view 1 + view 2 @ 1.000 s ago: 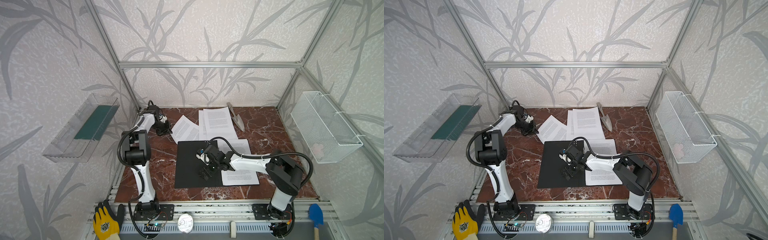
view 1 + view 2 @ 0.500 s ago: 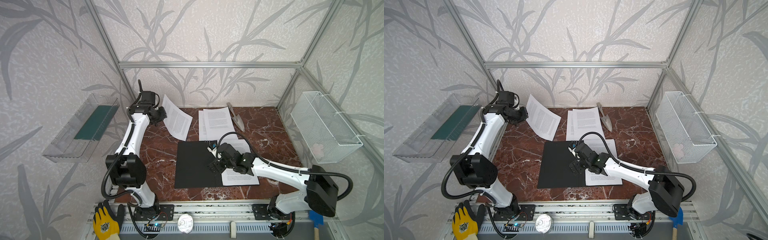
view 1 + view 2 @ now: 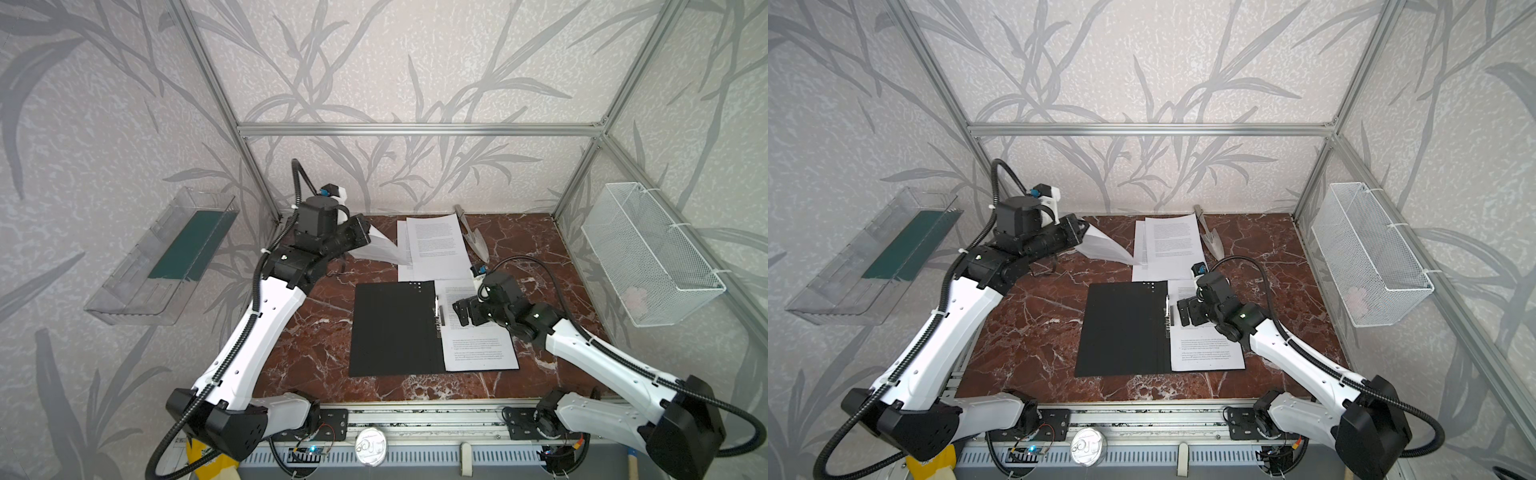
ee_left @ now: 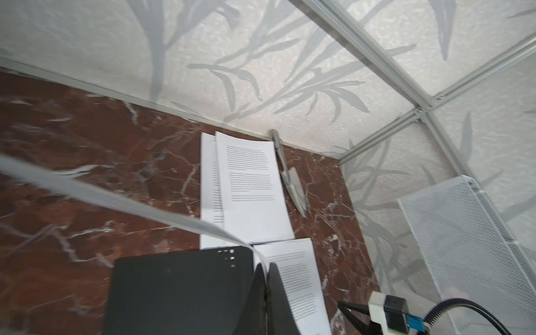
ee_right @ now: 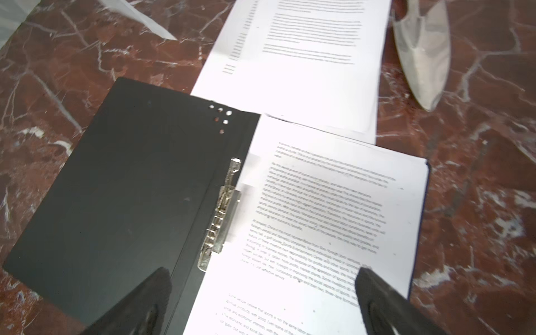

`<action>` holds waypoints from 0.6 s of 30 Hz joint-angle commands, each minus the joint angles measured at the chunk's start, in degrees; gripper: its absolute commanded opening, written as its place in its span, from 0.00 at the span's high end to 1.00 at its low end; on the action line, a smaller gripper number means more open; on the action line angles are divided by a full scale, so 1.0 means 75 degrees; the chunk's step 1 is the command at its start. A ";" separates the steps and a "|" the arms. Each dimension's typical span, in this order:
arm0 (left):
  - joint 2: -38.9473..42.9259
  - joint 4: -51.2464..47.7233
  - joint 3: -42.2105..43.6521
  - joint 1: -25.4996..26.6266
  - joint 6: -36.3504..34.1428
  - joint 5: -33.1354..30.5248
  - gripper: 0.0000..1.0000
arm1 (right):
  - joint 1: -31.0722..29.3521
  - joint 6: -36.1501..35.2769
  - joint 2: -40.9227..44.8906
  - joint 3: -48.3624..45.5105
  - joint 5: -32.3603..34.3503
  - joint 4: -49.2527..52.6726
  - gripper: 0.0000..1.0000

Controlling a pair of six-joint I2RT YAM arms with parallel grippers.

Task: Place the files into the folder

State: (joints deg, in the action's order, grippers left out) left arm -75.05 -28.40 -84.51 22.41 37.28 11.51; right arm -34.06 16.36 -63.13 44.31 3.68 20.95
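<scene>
**Desk:** Where's the folder?

**Me:** I see the folder (image 3: 395,328) lying open on the tabletop (image 3: 311,332), near the front middle. Its black cover is spread flat, and the clip (image 5: 220,214) runs along the spine. One filed sheet (image 5: 319,203) lies on the right half, with its left edge at the clip.

**Desk:** Left arm?

**Me:** My left end effector (image 3: 368,233) is up at the back left, clenched on the edge of a held sheet (image 3: 382,249). The paper is raised off the tabletop and droops, and its free corner points down toward the loose sheets (image 3: 436,245). I can't tell whether it touches them.

**Desk:** And those?

**Me:** There are two, overlapping and flat, just behind the folder. A trowel (image 3: 473,241) lies just beside them on the right.

**Desk:** Right arm?

**Me:** My right end effector (image 3: 465,311) is released with its jaws wide and is grasping nothing. It hangs over the folder. In the wrist view one finger sits above the black cover and the other above the filed sheet, with the clip between them.

**Desk:** Anything else?

**Me:** A wire basket (image 3: 648,253) on the right wall, and a clear tray (image 3: 137,286) on the left.
</scene>
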 commanded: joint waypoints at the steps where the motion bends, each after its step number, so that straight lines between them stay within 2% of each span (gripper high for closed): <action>1: -0.0422 0.1447 -0.0041 0.0484 0.0803 0.0150 1.00 | 0.0304 0.0397 0.0315 -0.0118 -0.0518 0.0025 0.01; 5: -0.1133 0.1716 -0.0589 0.0846 0.0814 -0.0218 1.00 | 0.0557 0.0423 0.0515 -0.0252 -0.0559 0.0031 0.01; 10: -0.1508 0.2162 -0.0724 0.1181 0.0951 -0.0417 1.00 | 0.1150 0.0684 0.0723 -0.0522 -0.1380 -0.0194 0.01; 12: -0.1350 0.2479 -0.0339 0.1400 0.1065 -0.0554 1.00 | 0.1277 0.0802 0.0865 -0.0602 -0.1484 -0.0203 0.01; 18: -0.0208 0.3981 0.2080 0.2319 0.2000 -0.1547 1.00 | 0.1324 0.0961 0.1214 -0.0756 -0.1707 -0.0378 0.01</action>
State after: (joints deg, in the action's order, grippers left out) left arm -80.12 -5.41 -74.13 37.54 47.68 4.86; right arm -24.29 22.31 -54.89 38.98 -6.68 20.14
